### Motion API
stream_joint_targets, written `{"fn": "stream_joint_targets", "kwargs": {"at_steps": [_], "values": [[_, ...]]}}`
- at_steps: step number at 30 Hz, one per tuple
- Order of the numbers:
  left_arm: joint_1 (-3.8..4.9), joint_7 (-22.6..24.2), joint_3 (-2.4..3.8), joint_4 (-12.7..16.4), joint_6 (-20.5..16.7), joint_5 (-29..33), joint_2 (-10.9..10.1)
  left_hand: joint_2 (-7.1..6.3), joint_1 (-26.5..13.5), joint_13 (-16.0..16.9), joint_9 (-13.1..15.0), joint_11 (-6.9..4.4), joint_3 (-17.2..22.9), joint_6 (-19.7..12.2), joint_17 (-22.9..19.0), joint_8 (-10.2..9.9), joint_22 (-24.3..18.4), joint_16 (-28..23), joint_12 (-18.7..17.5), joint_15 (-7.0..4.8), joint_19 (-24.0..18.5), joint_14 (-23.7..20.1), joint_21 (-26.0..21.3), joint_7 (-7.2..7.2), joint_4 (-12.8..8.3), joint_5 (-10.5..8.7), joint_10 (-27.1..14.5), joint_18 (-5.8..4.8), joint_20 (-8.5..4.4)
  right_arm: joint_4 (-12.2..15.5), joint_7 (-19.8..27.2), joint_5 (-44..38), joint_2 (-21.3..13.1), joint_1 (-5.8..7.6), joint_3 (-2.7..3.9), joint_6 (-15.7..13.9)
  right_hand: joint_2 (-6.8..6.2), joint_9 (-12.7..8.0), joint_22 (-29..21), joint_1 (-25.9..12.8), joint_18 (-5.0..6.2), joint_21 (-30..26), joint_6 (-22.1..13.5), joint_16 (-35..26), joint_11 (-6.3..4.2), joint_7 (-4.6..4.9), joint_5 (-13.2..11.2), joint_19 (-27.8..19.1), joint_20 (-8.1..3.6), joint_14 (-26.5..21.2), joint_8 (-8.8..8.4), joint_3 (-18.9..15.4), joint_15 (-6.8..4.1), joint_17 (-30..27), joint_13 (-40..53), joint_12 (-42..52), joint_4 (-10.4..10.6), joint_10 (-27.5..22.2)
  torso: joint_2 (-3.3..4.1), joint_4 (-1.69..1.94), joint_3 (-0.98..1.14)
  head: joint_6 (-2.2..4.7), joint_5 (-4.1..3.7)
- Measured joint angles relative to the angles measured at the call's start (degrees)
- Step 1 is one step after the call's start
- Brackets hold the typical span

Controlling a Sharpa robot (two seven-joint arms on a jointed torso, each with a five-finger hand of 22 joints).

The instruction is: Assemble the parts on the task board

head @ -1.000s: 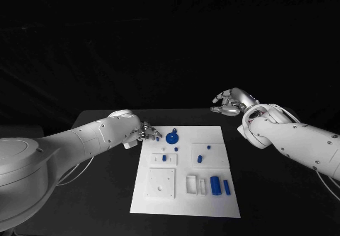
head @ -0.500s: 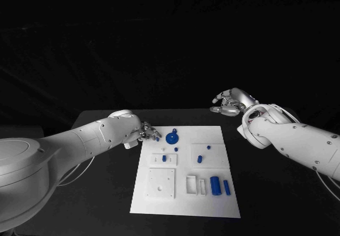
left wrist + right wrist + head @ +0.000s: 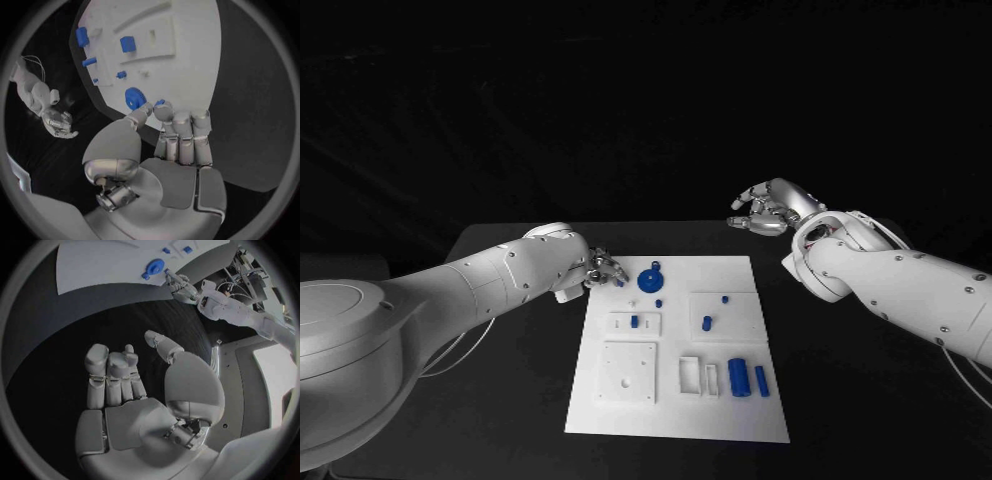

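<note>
The left hand point(image 3: 599, 268) hangs at the far left corner of the white board point(image 3: 733, 420), fingers pressed side by side and curled toward the thumb. The left wrist view shows a small blue piece point(image 3: 160, 103) by the thumb tip and a fingertip point(image 3: 164, 112), just beside the blue round part point(image 3: 134, 96).

The board lies flat in the middle of the black table point(image 3: 488, 400), a long white plate with raised white blocks on it. Near its far edge sits the round blue part point(image 3: 651, 281), disc-shaped with a short stem. In front of it toward the middle are a few small blue pegs point(image 3: 707, 322), some standing in white blocks. Closer in are a square white block point(image 3: 627, 372) and, to its right, two blue cylinders point(image 3: 738, 378) lying flat beside a white frame.

The right hand point(image 3: 767, 210) hovers above the table's far edge, well apart from the board, fingers loosely curled inward with nothing between them point(image 3: 119, 380).
</note>
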Motion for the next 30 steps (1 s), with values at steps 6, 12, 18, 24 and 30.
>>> {"fn": "stream_joint_targets", "kwargs": {"at_steps": [6, 12, 18, 24, 30], "values": [[-0.02, 0.2, 0.01, -0.1, 0.1, 0.1, 0.0, 1.05, 0.3, -0.1, -0.1, -0.01, 0.2, 0.5, 0.1, 0.0, 0.0, 0.0, 0.0, 0.0, 0.0, 0.0, 0.0, -0.21, -0.7, 0.0, 0.0, -0.06, 0.0, 0.0, 0.0, 0.0, 0.0, 0.0, 0.0, 0.0, 0.0, 0.0, 0.0, 0.0, 0.0, 0.0, 0.0, 0.0, 0.0, 0.0, 0.0, 0.0, 0.01, 0.0, 0.0, 0.0, 0.0, 0.1, 0.0, 0.0, 0.0, 0.0, 0.0, 0.0, 0.01, -0.01, 0.03], [-0.04, 0.2, 0.01, -0.2, 0.2, 0.4, 0.0, 2.33, 0.2, -0.2, 0.1, -0.01, 0.3, 2.1, 0.1, 0.4, 0.1, 0.0, 0.0, 0.03, 0.0, 0.0, 0.0, -0.45, -1.9, 0.0, 0.0, -0.44, 0.0, 0.0, 0.0, 0.0, 0.0, 0.0, 0.0, 0.1, 0.0, 0.0, 0.0, 0.0, 0.0, 0.0, 0.0, 0.0, 0.0, 0.0, 0.0, 0.1, 0.1, 0.0, 0.0, 0.0, 0.0, 0.0, 0.0, 0.0, 0.0, 0.0, 0.0, 0.0, 0.01, -0.11, 0.03], [-0.04, 0.4, 0.01, -0.2, 0.1, 0.6, 0.0, 4.75, 0.8, -0.4, 0.1, -0.51, 0.7, 3.3, 0.1, 0.8, 0.3, 0.0, 0.0, -0.11, 0.0, -0.3, 0.0, -0.86, -3.9, 0.33, 0.5, -0.32, 0.0, 0.0, 0.0, 0.0, 0.1, 0.0, 0.0, 0.1, 0.23, 0.0, 0.0, -0.2, 0.0, 0.0, 0.0, 0.0, 0.0, 0.0, 0.0, 0.1, 0.1, 0.0, 0.0, 0.0, 0.0, 0.0, 0.0, 0.0, 0.0, 0.0, 0.01, 0.0, 0.01, -0.15, 0.03], [-0.14, 0.6, -0.02, -0.1, 0.1, 0.9, -0.1, 5.88, 0.1, -1.6, -0.8, -1.32, 1.3, 5.2, -0.3, 1.0, 0.4, -0.3, -1.7, -0.83, 0.0, 0.4, 0.0, -1.6, -6.6, 3.68, 1.9, 0.16, 0.01, -0.1, 0.0, 0.0, 0.1, 0.0, 0.0, 0.1, 0.23, 0.0, 0.0, -0.2, 0.0, 0.0, 0.0, 0.0, 0.0, -0.01, 0.0, 0.1, 0.12, 0.0, 0.0, 0.0, 0.0, 0.0, 0.0, 0.0, 0.0, 0.0, 0.01, 0.0, 0.01, -0.22, 0.07], [-0.2, 0.6, -0.03, 0.4, -0.3, 1.6, -0.5, 6.26, -0.3, -2.0, -1.4, -1.45, 2.0, 5.5, -0.5, 1.1, 0.3, -0.3, -2.3, -1.0, 0.0, 1.0, 0.0, -1.55, -8.2, 5.55, 2.9, 0.17, 0.01, -0.1, 0.0, 0.0, 0.0, 0.0, 0.0, 0.2, 0.23, 0.0, 0.0, -0.2, 0.0, 0.0, -0.1, 0.0, 0.0, -0.09, 0.0, 0.0, 0.2, 0.0, 0.0, 0.0, 0.0, 0.0, 0.0, 0.0, 0.0, 0.0, -0.01, 0.0, 0.01, -0.29, 0.08]]}}
